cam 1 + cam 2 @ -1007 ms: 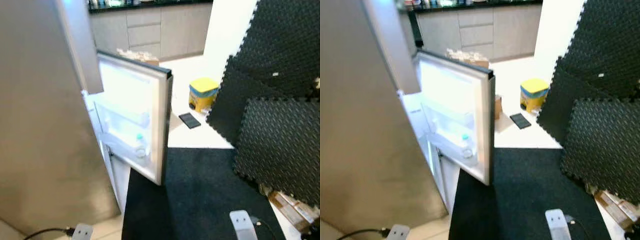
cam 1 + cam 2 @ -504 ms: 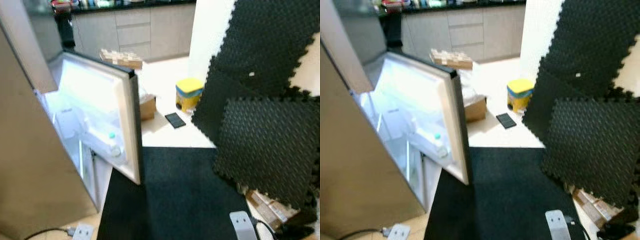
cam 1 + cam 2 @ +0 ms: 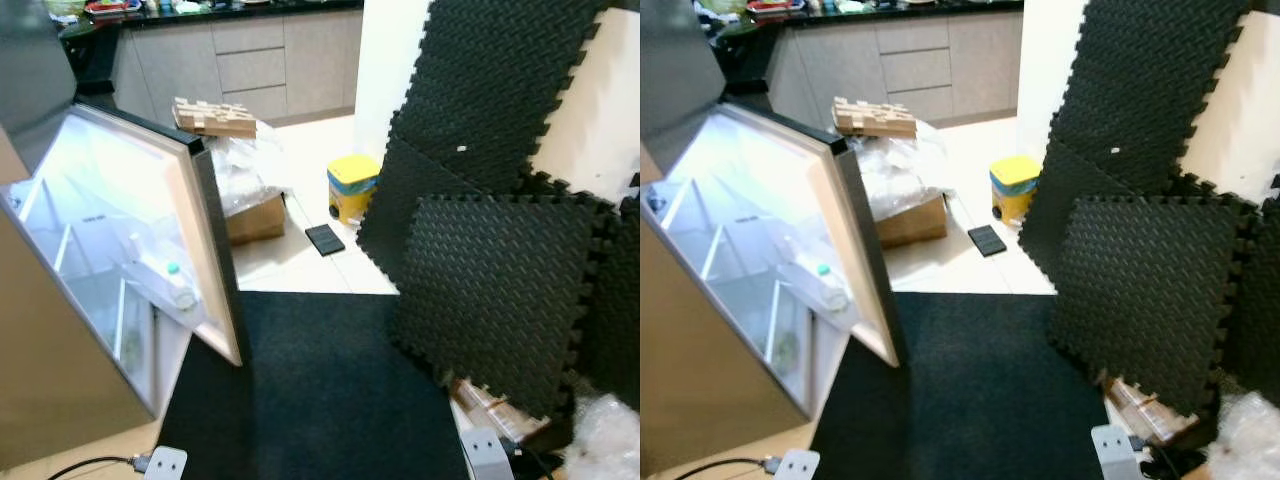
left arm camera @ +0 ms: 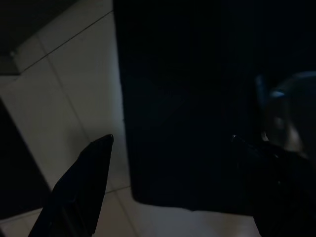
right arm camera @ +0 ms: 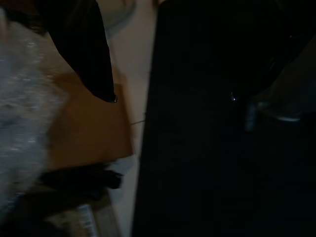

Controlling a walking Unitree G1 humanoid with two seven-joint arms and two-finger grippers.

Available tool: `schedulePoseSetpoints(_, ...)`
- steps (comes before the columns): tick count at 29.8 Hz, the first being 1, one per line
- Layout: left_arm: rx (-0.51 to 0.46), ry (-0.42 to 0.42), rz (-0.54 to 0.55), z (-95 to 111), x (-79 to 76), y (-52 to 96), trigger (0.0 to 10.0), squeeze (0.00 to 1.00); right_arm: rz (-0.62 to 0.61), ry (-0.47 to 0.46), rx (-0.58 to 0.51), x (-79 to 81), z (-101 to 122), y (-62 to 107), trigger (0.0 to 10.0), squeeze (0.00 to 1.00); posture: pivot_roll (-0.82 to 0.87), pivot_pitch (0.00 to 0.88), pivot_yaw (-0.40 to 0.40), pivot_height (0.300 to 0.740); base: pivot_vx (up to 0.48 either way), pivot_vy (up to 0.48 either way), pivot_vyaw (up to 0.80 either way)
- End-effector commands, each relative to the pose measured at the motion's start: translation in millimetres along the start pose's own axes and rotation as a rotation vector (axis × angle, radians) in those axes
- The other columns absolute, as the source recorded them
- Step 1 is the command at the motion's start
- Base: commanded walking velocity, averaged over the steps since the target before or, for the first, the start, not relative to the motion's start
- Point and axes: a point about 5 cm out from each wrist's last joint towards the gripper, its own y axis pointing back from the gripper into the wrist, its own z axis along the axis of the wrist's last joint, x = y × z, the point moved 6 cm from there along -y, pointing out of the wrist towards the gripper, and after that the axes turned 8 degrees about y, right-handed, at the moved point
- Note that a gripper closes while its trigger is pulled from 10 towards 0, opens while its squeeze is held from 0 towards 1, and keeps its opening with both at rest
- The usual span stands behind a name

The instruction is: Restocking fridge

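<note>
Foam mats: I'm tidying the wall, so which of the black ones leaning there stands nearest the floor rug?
The squarish foam mat at the front, its lower edge reaching the black rug; the other mats stand behind it, higher up the wall.

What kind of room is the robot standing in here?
Most likely a home kitchen: an open fridge door with a bottle in its shelf, grey cabinets under a dark counter, and a tiled floor.

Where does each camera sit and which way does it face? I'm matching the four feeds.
Left eye: head, looking down at the open fridge door, black mat, foam tiles.
Right eye: same scene, shifted slightly; shares the yellow container.
Left wrist: along the left gripper, at floor tiles and mat edge.
Right wrist: along the right gripper, at mat and cardboard.
</note>
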Motion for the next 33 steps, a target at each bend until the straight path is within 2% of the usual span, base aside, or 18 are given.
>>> schedulePoseSetpoints(1,0.013,-0.005,0.0,-3,-0.1,0.2,10.0,0.0,0.018,-0.001,0.0,4.0,-1,0.2,10.0,0.0,0.08,0.0,0.008,0.74,0.0,-0.39,0.0)
schedulePoseSetpoints(9,0.009,0.006,0.008,-2,1.9,0.1,10.0,0.0,0.052,-0.004,0.004,11.0,-3,0.6,10.0,0.0,0.08,0.0,0.012,0.74,0.0,0.0,0.06)
schedulePoseSetpoints(33,0.013,0.009,0.008,-5,2.0,0.5,10.0,0.0,0.095,-0.008,0.009,21.2,-7,1.8,10.0,0.0,0.09,0.0,0.011,0.74,0.0,0.0,0.8)
